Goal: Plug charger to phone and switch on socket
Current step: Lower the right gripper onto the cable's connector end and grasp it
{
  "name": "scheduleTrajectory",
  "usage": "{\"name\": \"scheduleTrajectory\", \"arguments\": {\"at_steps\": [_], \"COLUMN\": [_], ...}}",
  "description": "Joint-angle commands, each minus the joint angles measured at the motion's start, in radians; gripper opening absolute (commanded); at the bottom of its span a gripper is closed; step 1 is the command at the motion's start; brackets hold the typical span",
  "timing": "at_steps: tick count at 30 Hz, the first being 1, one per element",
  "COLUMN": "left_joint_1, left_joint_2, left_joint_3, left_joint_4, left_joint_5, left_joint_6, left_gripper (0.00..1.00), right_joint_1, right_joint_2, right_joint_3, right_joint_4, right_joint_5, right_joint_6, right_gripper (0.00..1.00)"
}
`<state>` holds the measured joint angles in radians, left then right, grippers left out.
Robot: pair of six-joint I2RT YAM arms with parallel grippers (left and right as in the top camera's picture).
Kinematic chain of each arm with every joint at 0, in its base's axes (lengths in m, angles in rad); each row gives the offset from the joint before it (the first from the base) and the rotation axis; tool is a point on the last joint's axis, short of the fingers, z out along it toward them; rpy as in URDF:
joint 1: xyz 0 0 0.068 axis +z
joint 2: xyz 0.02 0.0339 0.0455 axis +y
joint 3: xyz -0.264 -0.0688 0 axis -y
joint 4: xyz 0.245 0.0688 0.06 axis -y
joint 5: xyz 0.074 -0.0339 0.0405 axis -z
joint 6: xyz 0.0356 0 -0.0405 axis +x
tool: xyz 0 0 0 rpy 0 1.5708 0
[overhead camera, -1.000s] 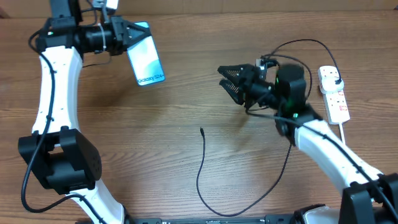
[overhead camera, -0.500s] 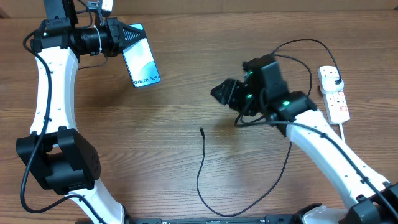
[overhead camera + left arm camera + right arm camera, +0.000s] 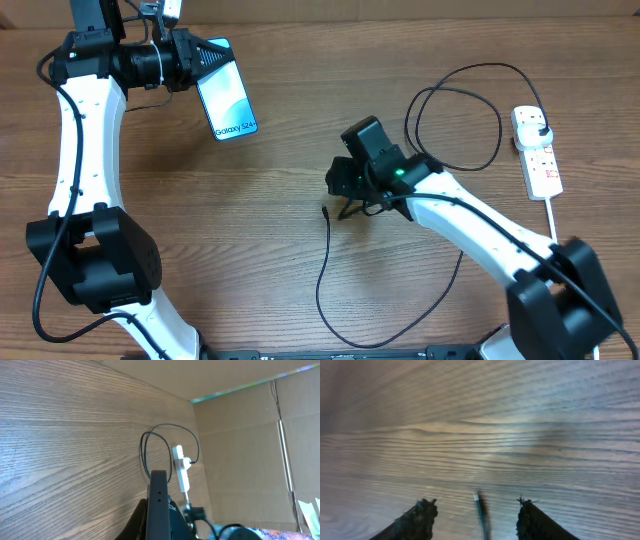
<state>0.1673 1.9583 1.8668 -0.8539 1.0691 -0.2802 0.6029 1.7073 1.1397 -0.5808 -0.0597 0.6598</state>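
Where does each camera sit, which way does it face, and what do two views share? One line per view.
Overhead: fixed above the table, facing down; both arms show, left gripper holding the phone, right gripper over the charger tip.
Left wrist: raised at the left, facing across the table toward the socket; the held phone's edge shows.
Right wrist: low, facing the wood; its open fingers flank the charger tip.
Shared: overhead and left wrist both show socket and charger loop.

Overhead: straight down on the whole table [image 3: 260, 200], from far. Left wrist: raised, looking level across the wood to the white power strip [image 3: 181, 474], also seen overhead. Right wrist: low, very near, on the cable tip [image 3: 477, 497].
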Motion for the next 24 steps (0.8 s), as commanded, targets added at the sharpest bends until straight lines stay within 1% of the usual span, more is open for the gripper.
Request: {"name": "scheduleTrajectory", "arguments": {"at_steps": [1,7,13,17,22,24], "left_joint_1": [-0.002,-0.002,-0.002,-0.002,-0.003,-0.003], "left_joint_2": [0.0,0.0,0.0,0.0,0.0,0.0], "left_joint_3": [0.005,0.005,0.005,0.005,0.005,0.005], "left_joint_4": [0.002,0.004,-0.005,-0.005,-0.005,-0.005], "left_joint_5": [0.019,0.015,-0.006,-0.006,-0.006,-0.006], "left_joint_6": [0.02,0.023,0.023,0.023,0.023,0.023], "left_gripper": [0.04,0.04,0.04,0.04,0.04,0.04], "right_joint_1": [0.008,0.053,0.091,0.097,0.126,0.143], "right_joint_2": [0.04,0.082,0.085,0.089,0.099,0.107], "right_joint_3": [0.021,0.046,0.051,0.051,0.051,0.051], "right_joint_4": [0.002,-0.006,-0.04,-0.081,-0.086,-0.083], "right_joint_5": [0.033,0.035,0.044,0.044,0.043,0.043], "right_joint_6": [-0.008,-0.027,-0.03,-0.045,-0.084,-0.098], "right_gripper": [0.52,0.52,0.55,0.55,0.56,0.59]}}
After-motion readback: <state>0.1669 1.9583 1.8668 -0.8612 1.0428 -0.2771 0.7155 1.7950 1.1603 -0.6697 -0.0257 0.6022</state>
